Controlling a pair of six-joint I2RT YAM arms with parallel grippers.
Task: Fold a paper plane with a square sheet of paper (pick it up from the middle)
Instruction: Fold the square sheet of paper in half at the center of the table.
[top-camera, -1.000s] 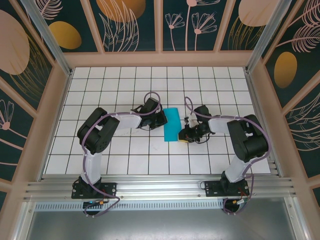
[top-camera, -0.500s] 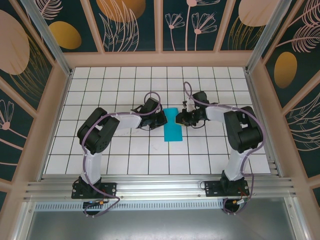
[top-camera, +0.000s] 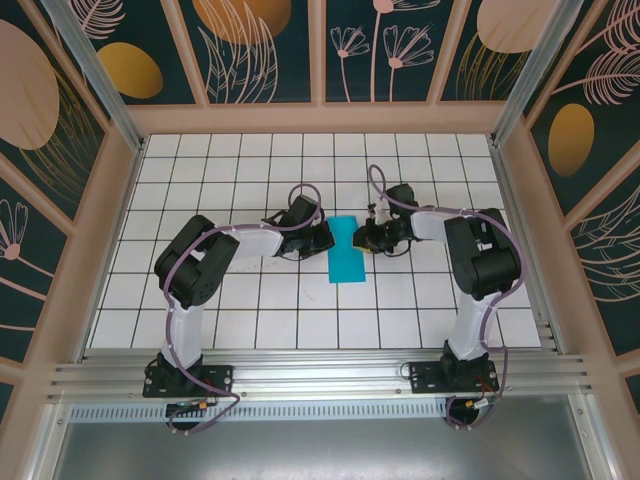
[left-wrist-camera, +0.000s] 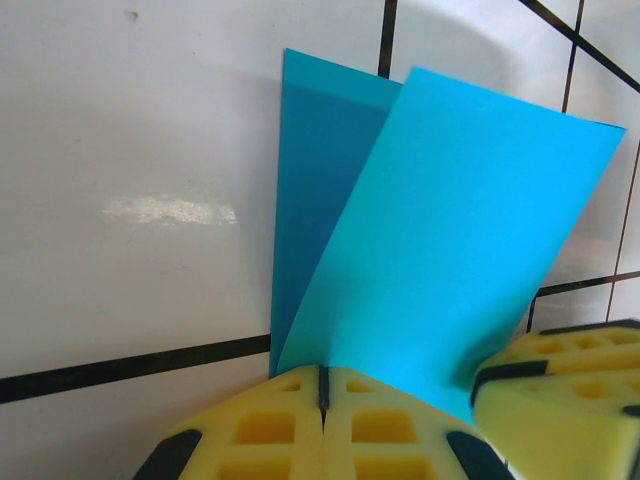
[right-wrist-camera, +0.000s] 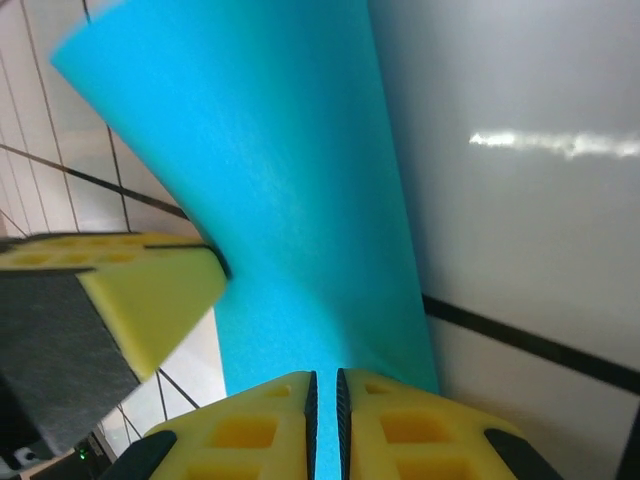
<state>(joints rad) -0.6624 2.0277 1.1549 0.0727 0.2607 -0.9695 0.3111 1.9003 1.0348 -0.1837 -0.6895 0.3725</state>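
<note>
White counter (top-camera: 250, 310) lies under my blue paper (top-camera: 347, 256). My left tool (left-wrist-camera: 322, 398) pinches its side to hold the fold.

Gridded white table (top-camera: 120, 300), boxed in.
Floral panels (top-camera: 260, 50) surround it; a metal rail (top-camera: 320, 375) lines its near edge.

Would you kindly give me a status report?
Left gripper shut on the square sheet of paper. Right gripper part open, opposite side. Sheet doubled over. No obstruction seen.
</note>
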